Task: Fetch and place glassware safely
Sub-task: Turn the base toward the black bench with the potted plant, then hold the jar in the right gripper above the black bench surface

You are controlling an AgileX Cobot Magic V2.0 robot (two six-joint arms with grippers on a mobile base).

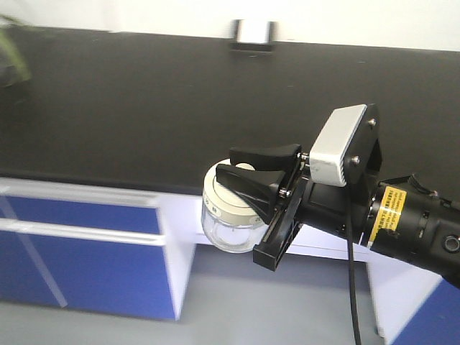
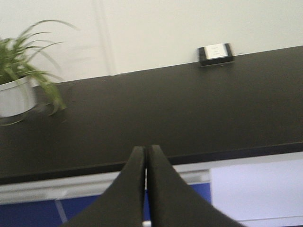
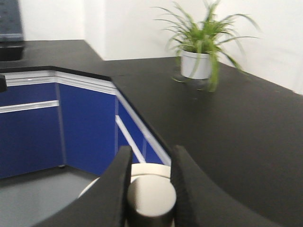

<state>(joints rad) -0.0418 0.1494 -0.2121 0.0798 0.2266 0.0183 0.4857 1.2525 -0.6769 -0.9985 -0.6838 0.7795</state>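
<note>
The glassware (image 1: 227, 227) is a squat clear jar with a cream-white lid (image 1: 224, 201), hanging in the air in front of the counter edge. My right gripper (image 1: 226, 162) reaches in from the right and is shut on the lid's central knob. In the right wrist view the round knob (image 3: 151, 196) sits squeezed between both black fingers of the right gripper (image 3: 152, 151), with the lid (image 3: 147, 169) showing beyond it. My left gripper (image 2: 145, 149) is shut with nothing in it, its two fingers pressed together, pointing at the counter.
A long black counter (image 1: 144, 108) runs across, over blue cabinets (image 1: 79, 244) and grey floor (image 1: 251, 309). A potted plant (image 3: 199, 56) in a white pot stands on the counter (image 3: 236, 123) near the wall. A small box (image 2: 215, 53) sits at the counter's back edge.
</note>
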